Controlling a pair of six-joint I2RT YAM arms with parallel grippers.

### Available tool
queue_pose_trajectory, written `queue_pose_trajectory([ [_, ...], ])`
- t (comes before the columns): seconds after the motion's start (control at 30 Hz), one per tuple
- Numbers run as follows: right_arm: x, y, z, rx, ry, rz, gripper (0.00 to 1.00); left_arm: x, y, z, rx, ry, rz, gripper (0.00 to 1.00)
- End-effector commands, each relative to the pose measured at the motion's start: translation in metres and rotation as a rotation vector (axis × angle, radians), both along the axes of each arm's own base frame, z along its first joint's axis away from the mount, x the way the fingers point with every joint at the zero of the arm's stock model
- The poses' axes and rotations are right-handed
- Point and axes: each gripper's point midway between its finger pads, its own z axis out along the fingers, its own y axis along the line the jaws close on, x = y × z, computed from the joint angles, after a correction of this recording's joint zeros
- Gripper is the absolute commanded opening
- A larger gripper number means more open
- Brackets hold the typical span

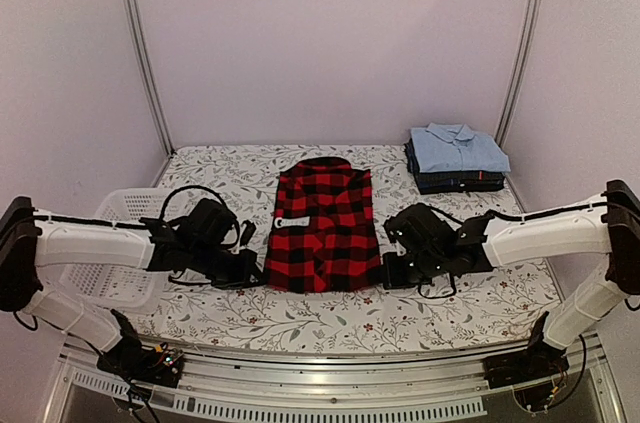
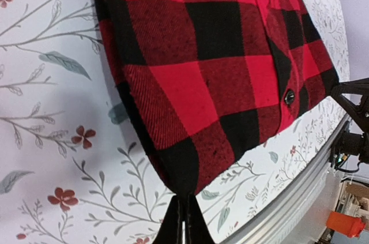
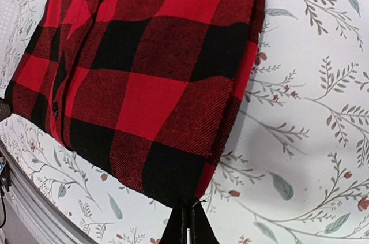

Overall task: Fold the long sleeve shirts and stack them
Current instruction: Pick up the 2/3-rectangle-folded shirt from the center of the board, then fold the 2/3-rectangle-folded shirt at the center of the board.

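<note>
The red-and-black check shirt [image 1: 323, 228] lies flat in the middle of the table, sleeves folded in, collar at the far end. My left gripper [image 1: 258, 278] is shut on its near left corner, which shows in the left wrist view [image 2: 190, 82] running into the closed fingertips [image 2: 185, 209]. My right gripper [image 1: 388, 276] is shut on the near right corner, seen in the right wrist view [image 3: 150, 82] at the fingertips [image 3: 188, 212]. A folded light blue shirt [image 1: 455, 148] tops folded dark navy shirts [image 1: 460, 181] at the back right.
A white mesh basket [image 1: 115, 243] stands at the left edge, behind my left arm. The table has a floral cloth [image 1: 460, 293]. A metal rail [image 1: 330, 368] runs along the near edge. Upright frame posts stand at both back corners.
</note>
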Motion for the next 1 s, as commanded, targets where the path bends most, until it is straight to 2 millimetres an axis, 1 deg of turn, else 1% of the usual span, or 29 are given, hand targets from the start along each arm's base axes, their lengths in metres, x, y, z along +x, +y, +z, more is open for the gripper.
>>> queue_pose_trajectory([
  [0.0, -0.026, -0.006, 0.016, -0.019, -0.003, -0.025, 0.0, -0.028, 0.014, 0.011, 0.052, 0.016, 0.028, 0.0],
  [0.07, -0.03, 0.0, 0.035, 0.005, -0.025, -0.026, 0.0, -0.031, 0.015, 0.029, 0.044, -0.007, 0.032, 0.0],
  [0.1, -0.027, 0.003, 0.046, 0.018, -0.041, -0.032, 0.0, -0.029, 0.015, 0.04, 0.035, -0.027, 0.04, 0.0],
  [0.13, -0.02, 0.009, 0.065, 0.047, -0.073, -0.041, 0.0, -0.024, 0.014, 0.053, 0.026, -0.06, 0.042, 0.0],
  [0.17, -0.011, 0.011, 0.079, 0.059, -0.109, -0.055, 0.0, -0.017, 0.014, 0.067, 0.019, -0.096, 0.044, 0.0],
  [0.2, 0.002, 0.014, 0.094, 0.078, -0.137, -0.073, 0.0, -0.007, 0.013, 0.079, 0.017, -0.127, 0.043, 0.0],
  [0.23, 0.016, 0.017, 0.107, 0.096, -0.159, -0.072, 0.0, 0.008, 0.013, 0.09, 0.011, -0.149, 0.046, 0.0],
  [0.27, 0.034, 0.018, 0.117, 0.105, -0.181, -0.082, 0.0, 0.024, 0.013, 0.098, 0.004, -0.164, 0.049, 0.0],
  [0.3, 0.055, 0.02, 0.123, 0.108, -0.201, -0.097, 0.0, 0.045, 0.011, 0.112, -0.019, -0.192, 0.051, 0.0],
  [0.33, 0.076, 0.02, 0.132, 0.112, -0.235, -0.093, 0.0, 0.064, 0.012, 0.114, -0.022, -0.207, 0.05, 0.0],
  [0.37, 0.1, 0.021, 0.136, 0.131, -0.247, -0.103, 0.0, 0.09, 0.009, 0.129, -0.039, -0.254, 0.055, 0.0],
  [0.4, 0.123, 0.021, 0.141, 0.15, -0.265, -0.104, 0.0, 0.117, 0.01, 0.128, -0.039, -0.265, 0.066, 0.0],
  [0.43, 0.15, 0.021, 0.13, 0.141, -0.257, -0.105, 0.0, 0.143, 0.009, 0.126, -0.055, -0.267, 0.072, 0.0],
  [0.47, 0.175, 0.021, 0.134, 0.154, -0.276, -0.119, 0.0, 0.173, 0.014, 0.121, -0.07, -0.265, 0.09, 0.0],
  [0.5, 0.197, 0.024, 0.124, 0.153, -0.268, -0.11, 0.0, 0.201, 0.012, 0.1, -0.071, -0.24, 0.095, 0.0],
  [0.53, 0.223, 0.026, 0.103, 0.139, -0.246, -0.116, 0.0, 0.228, 0.013, 0.09, -0.079, -0.24, 0.107, 0.0],
  [0.57, 0.243, 0.028, 0.1, 0.152, -0.25, -0.114, 0.0, 0.254, 0.015, 0.077, -0.08, -0.237, 0.118, 0.0],
  [0.6, 0.261, 0.03, 0.083, 0.154, -0.229, -0.112, 0.0, 0.277, 0.014, 0.064, -0.092, -0.222, 0.119, 0.0],
  [0.63, 0.277, 0.031, 0.076, 0.163, -0.226, -0.117, 0.0, 0.295, 0.013, 0.05, -0.103, -0.2, 0.12, 0.0],
  [0.67, 0.29, 0.03, 0.047, 0.15, -0.19, -0.12, 0.0, 0.313, 0.012, 0.038, -0.106, -0.187, 0.123, 0.0],
  [0.7, 0.301, 0.029, 0.03, 0.15, -0.169, -0.124, 0.0, 0.328, 0.01, 0.028, -0.111, -0.18, 0.121, 0.0],
  [0.73, 0.313, 0.024, 0.023, 0.155, -0.167, -0.138, 0.0, 0.34, 0.008, 0.021, -0.116, -0.179, 0.114, 0.0],
  [0.77, 0.318, 0.021, 0.004, 0.146, -0.144, -0.147, 0.0, 0.35, 0.007, 0.012, -0.108, -0.176, 0.113, 0.0],
  [0.8, 0.322, 0.018, -0.003, 0.148, -0.135, -0.153, 0.0, 0.357, 0.006, 0.006, -0.103, -0.168, 0.113, 0.0],
  [0.83, 0.323, 0.017, -0.016, 0.147, -0.109, -0.153, 0.0, 0.361, 0.003, 0.001, -0.108, -0.158, 0.108, 0.0],
  [0.87, 0.321, 0.017, -0.027, 0.147, -0.087, -0.15, 0.0, 0.361, 0.001, -0.003, -0.112, -0.146, 0.106, 0.0],
  [0.9, 0.316, 0.019, -0.034, 0.145, -0.072, -0.14, 0.0, 0.357, 0.0, -0.008, -0.113, -0.13, 0.106, 0.0],
  [0.97, 0.302, 0.021, -0.049, 0.127, -0.044, -0.125, 0.0, 0.339, -0.003, -0.018, -0.114, -0.096, 0.106, 0.0],
])
